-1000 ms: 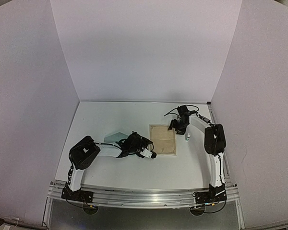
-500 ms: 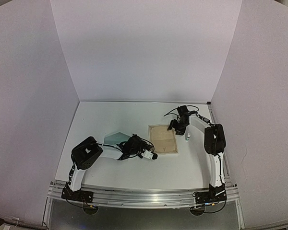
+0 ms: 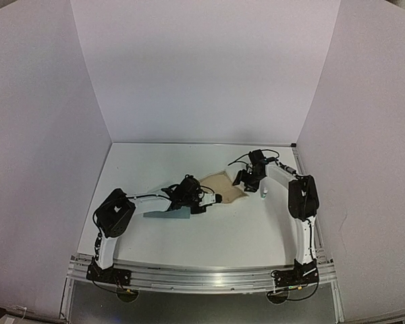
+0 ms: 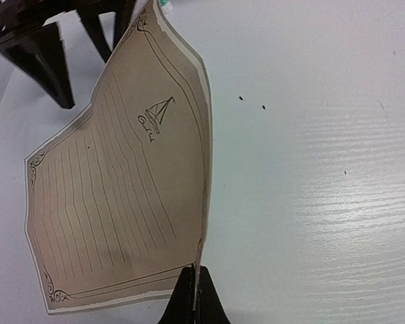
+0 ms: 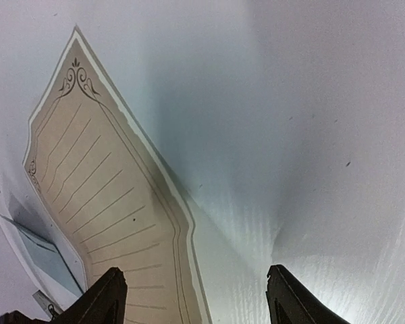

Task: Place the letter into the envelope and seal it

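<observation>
The tan letter [image 3: 224, 186] with its dark ornamental border is bowed up off the table in the middle of the top view. My left gripper [image 3: 214, 198] is shut on the letter's [image 4: 115, 196] edge, and the thin sheet runs between the closed fingertips [image 4: 186, 300]. The teal envelope [image 3: 167, 214] lies flat under the left arm, left of the letter. My right gripper [image 3: 246, 177] stands open at the letter's far right corner, one finger [image 5: 109, 297] over the letter [image 5: 108, 202], the other over bare table. It holds nothing.
A small white bottle [image 3: 264, 194] stands just right of the letter, near the right forearm. White walls enclose the table at the back and on both sides. The right gripper's dark fingers [image 4: 44, 64] show at the top left of the left wrist view.
My left gripper has shut on the letter's edge and raised it, so the flat sheet now curls up. The left arm swung toward the back wall, still covering part of the envelope. The right gripper stayed put.
</observation>
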You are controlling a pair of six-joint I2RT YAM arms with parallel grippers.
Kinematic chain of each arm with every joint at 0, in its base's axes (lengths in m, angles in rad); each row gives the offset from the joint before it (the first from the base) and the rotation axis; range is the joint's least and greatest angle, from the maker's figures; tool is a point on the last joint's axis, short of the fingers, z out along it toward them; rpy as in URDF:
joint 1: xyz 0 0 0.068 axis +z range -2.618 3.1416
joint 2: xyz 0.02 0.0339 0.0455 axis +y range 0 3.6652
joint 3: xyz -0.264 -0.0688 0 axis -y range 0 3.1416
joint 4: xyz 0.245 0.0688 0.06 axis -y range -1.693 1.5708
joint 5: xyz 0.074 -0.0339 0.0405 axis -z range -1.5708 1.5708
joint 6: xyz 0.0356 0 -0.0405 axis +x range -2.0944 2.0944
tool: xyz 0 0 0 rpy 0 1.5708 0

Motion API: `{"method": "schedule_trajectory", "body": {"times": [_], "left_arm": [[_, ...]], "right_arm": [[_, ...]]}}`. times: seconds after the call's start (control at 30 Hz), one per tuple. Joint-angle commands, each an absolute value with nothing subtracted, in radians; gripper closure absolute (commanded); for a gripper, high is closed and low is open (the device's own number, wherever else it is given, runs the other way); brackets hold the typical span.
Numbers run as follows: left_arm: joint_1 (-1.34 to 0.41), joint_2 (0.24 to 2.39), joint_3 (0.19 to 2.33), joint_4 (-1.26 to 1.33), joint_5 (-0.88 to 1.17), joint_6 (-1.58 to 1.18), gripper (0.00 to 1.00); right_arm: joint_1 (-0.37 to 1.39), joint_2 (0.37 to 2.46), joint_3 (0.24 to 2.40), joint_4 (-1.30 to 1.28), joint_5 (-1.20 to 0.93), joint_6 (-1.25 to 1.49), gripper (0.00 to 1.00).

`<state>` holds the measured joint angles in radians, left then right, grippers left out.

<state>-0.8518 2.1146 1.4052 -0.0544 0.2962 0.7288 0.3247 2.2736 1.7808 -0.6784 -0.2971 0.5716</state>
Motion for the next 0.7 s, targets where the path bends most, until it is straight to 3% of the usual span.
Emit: {"method": "schedule_trajectory", "body": {"times": [0.0,0.4,0.67], "left_arm": [[-0.766,2.034,1.499,-0.318,0.509,0.441,1.00],[-0.662,2.033,1.568,-0.378,0.819,0.378,1.00],[-0.660,2.069,1.696,-0.407,0.809,0.497,1.00]], "right_arm": [[0.347,2.133,1.746,-0.693,-0.363,0.535,0.31],[0.349,1.846,1.656,-0.679,-0.437,0.310,0.23],[0.347,1.557,1.321,-0.354,-0.506,-0.055,0.15]]}}
